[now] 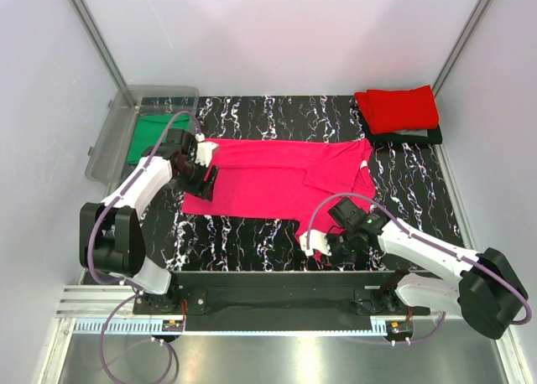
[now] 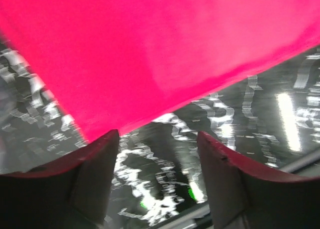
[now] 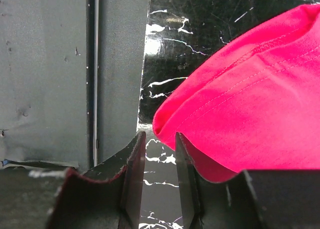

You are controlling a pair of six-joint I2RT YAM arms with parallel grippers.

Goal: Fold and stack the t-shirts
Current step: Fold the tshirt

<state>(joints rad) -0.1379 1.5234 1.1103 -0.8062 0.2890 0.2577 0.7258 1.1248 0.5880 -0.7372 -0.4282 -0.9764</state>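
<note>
We note the pink t-shirt [image 1: 277,179] spread flat mid-table [image 1: 243,237]. The left claw [image 2: 159,139] gapes wide and empty, with the shirt's left edge just beyond its tips. The right claw [image 3: 160,154] is narrowed to a slit with nothing gripped, and the sleeve hem lies just beside 1 finger. The red t-shirt [image 1: 398,107] sits folded at the far right. The green t-shirt [image 1: 149,137] lies in the clear bin [image 1: 117,124].

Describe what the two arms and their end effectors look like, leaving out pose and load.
Both the left arm and the right arm have smooth white links between bulky black joint housings. A lavender cable loops loosely along each. Seen from above, the left end effector and right end effector are black with white blocks; the wrist views show dark, wedge-shaped fingers.
</note>
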